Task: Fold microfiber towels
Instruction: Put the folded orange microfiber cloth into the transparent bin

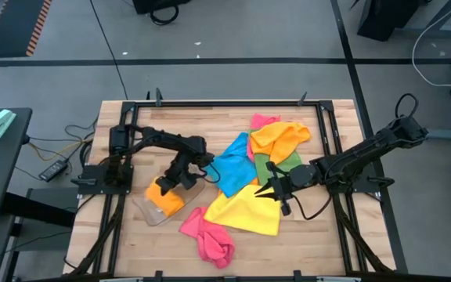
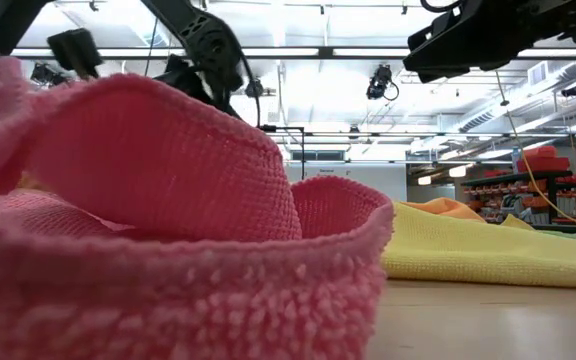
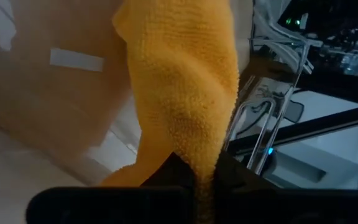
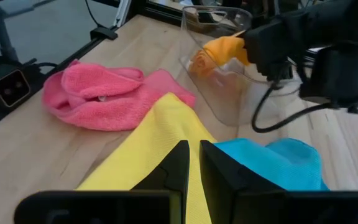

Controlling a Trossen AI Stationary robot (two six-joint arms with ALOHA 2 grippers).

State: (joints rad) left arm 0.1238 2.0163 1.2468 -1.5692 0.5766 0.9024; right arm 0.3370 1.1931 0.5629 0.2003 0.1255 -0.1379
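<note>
**Orange towel going into the clear tray**

The left gripper [image 1: 180, 178] is pinching a folded orange towel [image 1: 165, 196] between its closed fingers and is holding it over the clear plastic tray [image 1: 149, 211] at the left side of the desk [image 1: 304, 243]. In the right wrist view the orange towel [image 4: 219, 51] is sitting partly inside the tray [image 4: 229, 93], with the left gripper [image 4: 257, 43] at its edge. Nothing else is showing in the tray.

The right gripper [image 1: 276, 191] is hovering with its fingers drawn narrow above the yellow towel [image 1: 245, 211]. A blue towel [image 1: 232, 164] is lying beside the yellow one, a second orange towel [image 1: 282, 139] and a green towel [image 1: 276, 163] are lying beyond it, and a crumpled pink towel [image 1: 207, 236] is lying near the desk's front edge.
</note>
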